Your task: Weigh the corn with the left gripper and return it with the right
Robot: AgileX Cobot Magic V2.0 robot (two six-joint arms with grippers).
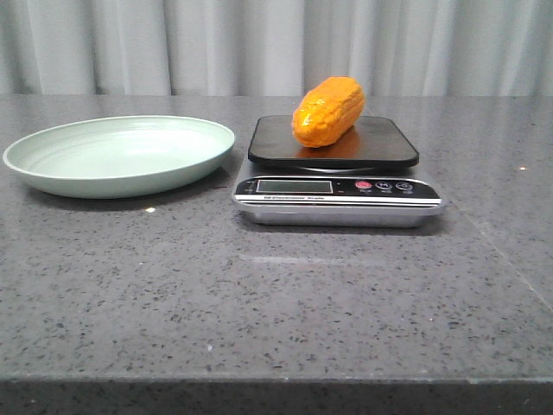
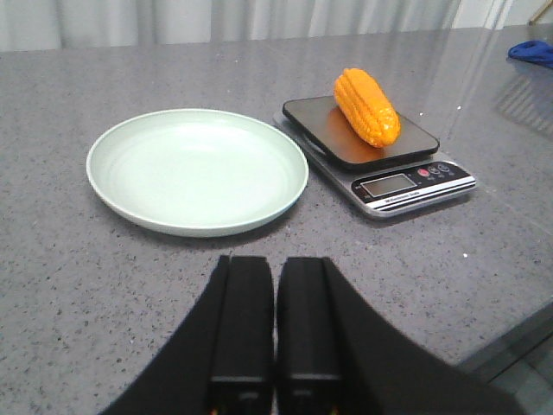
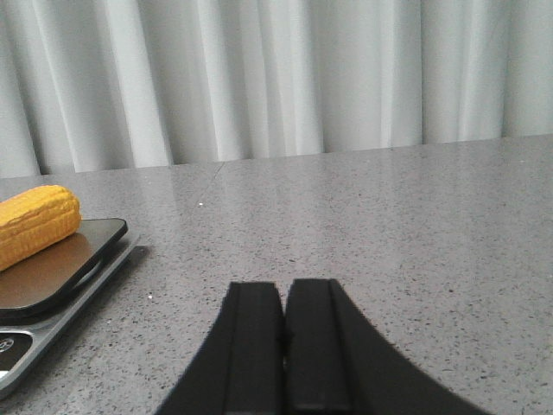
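Note:
The orange-yellow corn [image 1: 328, 111] lies on the black platform of a kitchen scale [image 1: 337, 194]. It also shows in the left wrist view [image 2: 367, 106] and at the edge of the right wrist view [image 3: 34, 223]. My left gripper [image 2: 276, 264] is shut and empty, well back from the plate and the scale [image 2: 406, 183]. My right gripper [image 3: 284, 288] is shut and empty over bare table, off to the side of the scale [image 3: 47, 298]. Neither gripper shows in the front view.
A pale green plate [image 1: 52, 169] sits empty left of the scale, also in the left wrist view [image 2: 112, 186]. The grey speckled table has its front edge [image 1: 276, 378] near the camera. White curtains hang behind. A blue object [image 2: 531, 52] lies far off.

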